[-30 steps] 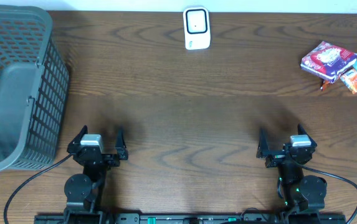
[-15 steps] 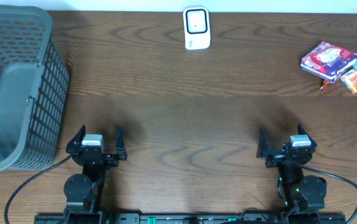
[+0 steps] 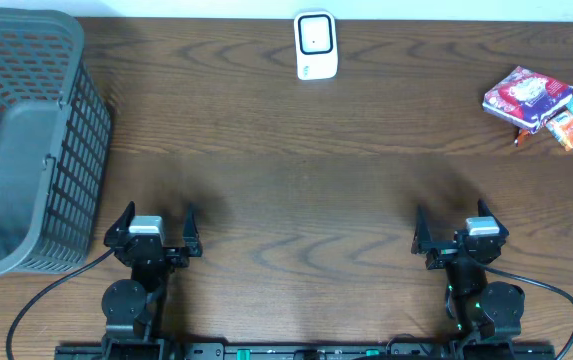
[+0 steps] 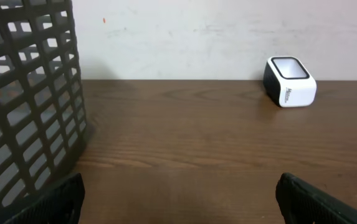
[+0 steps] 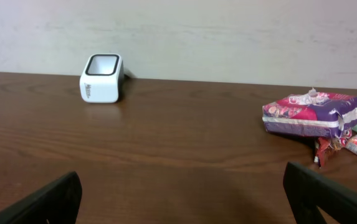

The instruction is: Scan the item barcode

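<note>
Left gripper (image 3: pixel 159 212) and right gripper (image 3: pixel 452 212) gape empty; only the right wrist view shows the purple packet (image 5: pixel 312 115) ahead-right of its fingers, only the left wrist view the basket (image 4: pixel 22 93) to its left, both the white scanner (image 5: pixel 102 78) far ahead.

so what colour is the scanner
The scanner is white with a black-rimmed top, clearest in the right wrist view.
</note>
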### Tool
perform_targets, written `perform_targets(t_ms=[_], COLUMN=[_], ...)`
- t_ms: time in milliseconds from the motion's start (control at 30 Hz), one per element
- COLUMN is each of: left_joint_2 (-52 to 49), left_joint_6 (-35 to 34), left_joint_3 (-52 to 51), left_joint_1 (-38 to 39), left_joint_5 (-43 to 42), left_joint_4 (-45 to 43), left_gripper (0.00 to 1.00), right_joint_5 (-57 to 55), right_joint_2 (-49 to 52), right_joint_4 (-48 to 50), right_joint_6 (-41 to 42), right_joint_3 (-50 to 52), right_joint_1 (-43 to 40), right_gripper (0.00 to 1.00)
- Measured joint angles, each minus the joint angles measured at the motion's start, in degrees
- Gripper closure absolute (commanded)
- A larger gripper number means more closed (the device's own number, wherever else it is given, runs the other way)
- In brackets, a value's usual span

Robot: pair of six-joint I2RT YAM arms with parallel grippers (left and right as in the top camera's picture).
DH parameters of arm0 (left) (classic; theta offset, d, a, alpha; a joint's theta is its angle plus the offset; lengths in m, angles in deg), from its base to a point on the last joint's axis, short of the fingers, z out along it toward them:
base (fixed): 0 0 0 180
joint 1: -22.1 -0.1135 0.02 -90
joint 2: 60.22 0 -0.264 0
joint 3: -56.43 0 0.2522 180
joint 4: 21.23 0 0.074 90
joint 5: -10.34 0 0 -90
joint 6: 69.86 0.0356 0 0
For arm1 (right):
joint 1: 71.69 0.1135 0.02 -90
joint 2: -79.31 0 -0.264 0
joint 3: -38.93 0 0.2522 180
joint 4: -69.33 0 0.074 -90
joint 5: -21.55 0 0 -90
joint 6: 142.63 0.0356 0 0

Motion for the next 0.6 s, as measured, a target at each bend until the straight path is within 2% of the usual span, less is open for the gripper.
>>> perform_targets(t_ms=[600], left_joint_2=[0.0], left_joint_6=[-0.85], left_joint_3=[0.02], left_joint_1=[0.0], left_joint_5=[0.11], left_joint_4=[0.0], left_gripper=[0.02], right_joint_5=[0.0], right_joint_2=[0.0], right_joint_4=[0.0], right_joint_6=[0.0], right_joint_3=[0.0], right_joint_1=[0.0], right_gripper=[0.01])
